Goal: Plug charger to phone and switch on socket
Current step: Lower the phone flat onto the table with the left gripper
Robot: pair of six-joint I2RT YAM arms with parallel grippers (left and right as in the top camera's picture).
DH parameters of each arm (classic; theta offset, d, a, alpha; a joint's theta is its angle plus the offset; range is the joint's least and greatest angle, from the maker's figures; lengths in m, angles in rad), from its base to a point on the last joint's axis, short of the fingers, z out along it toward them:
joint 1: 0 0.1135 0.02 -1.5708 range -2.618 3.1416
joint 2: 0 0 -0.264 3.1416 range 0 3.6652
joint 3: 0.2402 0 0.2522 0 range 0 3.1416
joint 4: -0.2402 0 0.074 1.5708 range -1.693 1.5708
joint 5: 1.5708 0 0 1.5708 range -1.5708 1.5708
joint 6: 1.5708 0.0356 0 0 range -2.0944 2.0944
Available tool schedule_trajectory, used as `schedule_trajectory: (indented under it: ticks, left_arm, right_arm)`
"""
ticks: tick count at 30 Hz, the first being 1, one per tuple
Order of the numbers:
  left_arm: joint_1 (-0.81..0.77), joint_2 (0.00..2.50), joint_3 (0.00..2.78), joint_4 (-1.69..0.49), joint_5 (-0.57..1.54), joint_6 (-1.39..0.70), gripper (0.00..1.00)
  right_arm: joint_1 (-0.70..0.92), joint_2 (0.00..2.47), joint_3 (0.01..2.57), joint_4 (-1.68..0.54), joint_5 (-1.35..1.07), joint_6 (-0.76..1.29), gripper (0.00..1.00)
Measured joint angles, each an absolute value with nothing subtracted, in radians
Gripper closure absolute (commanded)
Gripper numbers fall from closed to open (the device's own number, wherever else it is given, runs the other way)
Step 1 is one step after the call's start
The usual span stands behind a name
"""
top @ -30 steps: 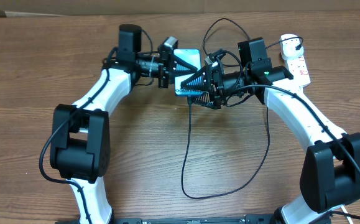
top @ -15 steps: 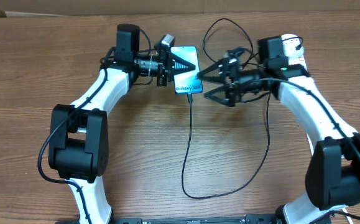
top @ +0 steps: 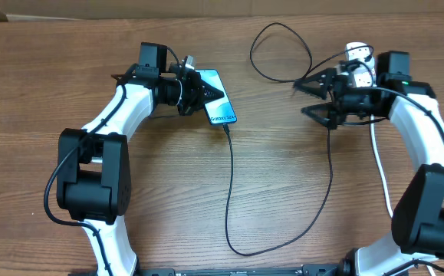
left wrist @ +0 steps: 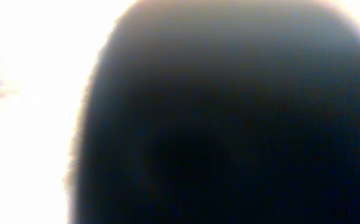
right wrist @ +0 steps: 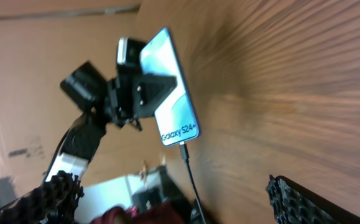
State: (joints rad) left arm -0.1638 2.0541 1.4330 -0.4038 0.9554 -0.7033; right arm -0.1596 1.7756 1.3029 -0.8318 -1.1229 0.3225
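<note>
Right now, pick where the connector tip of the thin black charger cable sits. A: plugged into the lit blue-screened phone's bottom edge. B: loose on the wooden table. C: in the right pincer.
A: the thin black charger cable runs into the bottom edge of the slim blue-screened phone; the right pincer is open and empty.

even overhead light; left wrist view blown-out, blurred

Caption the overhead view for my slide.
Left claw holds the phone with cable attached; right claw open near the socket.
</note>
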Motion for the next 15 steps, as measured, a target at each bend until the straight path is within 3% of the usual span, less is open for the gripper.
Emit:
schedule_trajectory:
  ticks: [15]
  left_arm:
    - [-0.243, 2.054, 1.433, -0.266, 0.663, -0.599, 0.96]
  right_arm:
    - [-0.224, 1.776, 1.303, -0.886, -1.091, 0.202, 0.03]
